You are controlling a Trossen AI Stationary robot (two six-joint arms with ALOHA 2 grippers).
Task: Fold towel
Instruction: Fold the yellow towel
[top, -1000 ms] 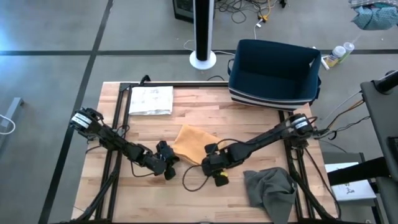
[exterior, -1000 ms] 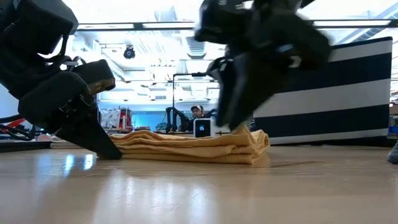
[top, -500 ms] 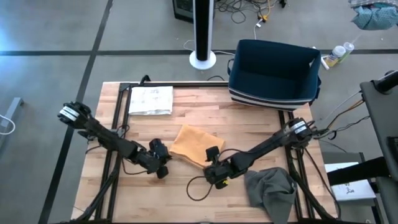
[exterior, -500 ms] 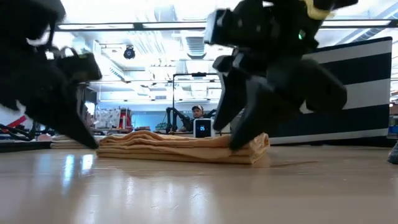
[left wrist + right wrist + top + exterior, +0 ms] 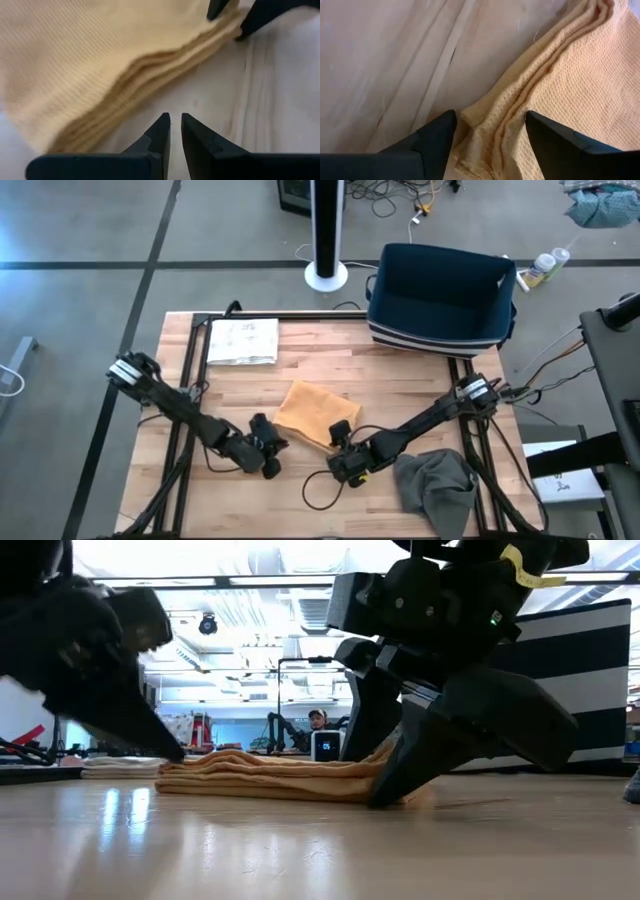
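Note:
The yellow towel (image 5: 312, 410) lies folded in several layers at the table's middle, flat on the wood. It shows as a low stack in the low view (image 5: 270, 780). My right gripper (image 5: 338, 450) is open and tipped down at the towel's near right corner (image 5: 485, 135). One finger is on each side of that corner, with the tips at the tabletop (image 5: 372, 780). My left gripper (image 5: 272, 452) is shut on nothing. It hangs a little above bare wood (image 5: 175, 120), just off the towel's near left edge (image 5: 100, 65). My right gripper comes slanting down from the table's near right side. Its two fingers (image 5: 437, 135) stand astride the layered corner of the towel (image 5: 485, 135), which lies flat on the table. I cannot tell whether the fingers touch the cloth.
A grey cloth (image 5: 435, 485) lies crumpled at the near right corner of the table. A dark blue basket (image 5: 440, 300) with a striped wall stands at the far right. A white folded towel (image 5: 243, 340) lies at the far left. Bare wood stretches along the near edge.
My left gripper has drawn back from the towel's left end toward the near edge and has risen off the tabletop. My right gripper has sunk from above the towel to the tabletop at its near right corner, turning as it came. The towel has kept its place.

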